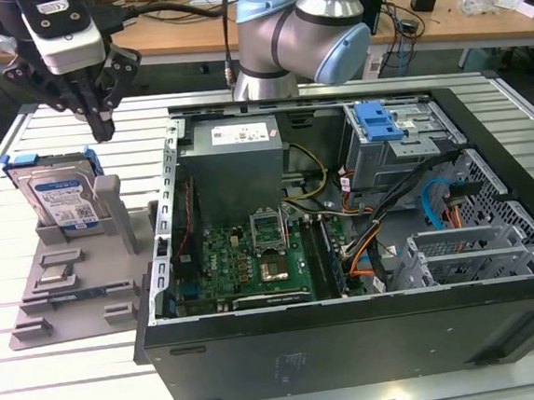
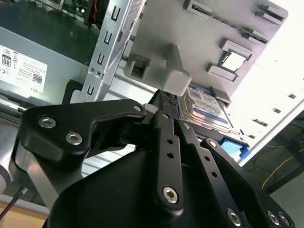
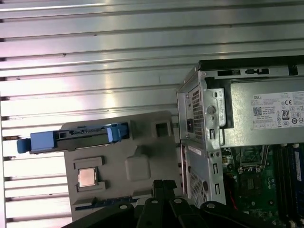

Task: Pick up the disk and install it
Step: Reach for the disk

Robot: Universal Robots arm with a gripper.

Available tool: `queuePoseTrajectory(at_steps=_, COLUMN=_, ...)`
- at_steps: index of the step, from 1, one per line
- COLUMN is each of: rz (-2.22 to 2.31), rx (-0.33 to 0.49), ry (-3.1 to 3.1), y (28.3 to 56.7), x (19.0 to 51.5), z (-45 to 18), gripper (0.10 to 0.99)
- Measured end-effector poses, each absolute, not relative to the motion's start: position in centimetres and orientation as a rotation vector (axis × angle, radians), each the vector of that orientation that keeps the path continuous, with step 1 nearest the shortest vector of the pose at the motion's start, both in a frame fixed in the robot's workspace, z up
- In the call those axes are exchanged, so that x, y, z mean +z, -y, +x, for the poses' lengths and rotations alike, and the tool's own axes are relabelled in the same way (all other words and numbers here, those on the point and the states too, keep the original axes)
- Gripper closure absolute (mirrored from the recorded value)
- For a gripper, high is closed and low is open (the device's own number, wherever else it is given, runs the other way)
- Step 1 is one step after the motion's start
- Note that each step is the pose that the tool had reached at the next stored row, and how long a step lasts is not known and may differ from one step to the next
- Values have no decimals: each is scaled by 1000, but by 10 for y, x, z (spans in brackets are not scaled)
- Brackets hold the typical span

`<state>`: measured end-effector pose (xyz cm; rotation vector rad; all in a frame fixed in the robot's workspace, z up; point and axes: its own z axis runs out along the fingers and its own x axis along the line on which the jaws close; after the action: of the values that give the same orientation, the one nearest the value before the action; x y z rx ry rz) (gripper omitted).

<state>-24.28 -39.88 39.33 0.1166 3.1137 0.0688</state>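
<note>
Pick-up step in progress: hand (image 1: 102,128) hovering above disk (image 1: 61,197) — closed, gripping nothing. Disk standing upright in grey tray (image 1: 89,307) — grasp probably requiring hand opened.

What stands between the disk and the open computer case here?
In the exterior view, a grey upright post of the grey tray stands between the disk and the computer case, close beside the disk.
</note>
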Motion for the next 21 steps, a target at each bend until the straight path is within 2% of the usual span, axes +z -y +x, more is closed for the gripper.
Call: queuePoseTrajectory(at_steps=21, rz=117, rx=69, ry=-3114, y=399, x=393, z=-277, gripper=980)
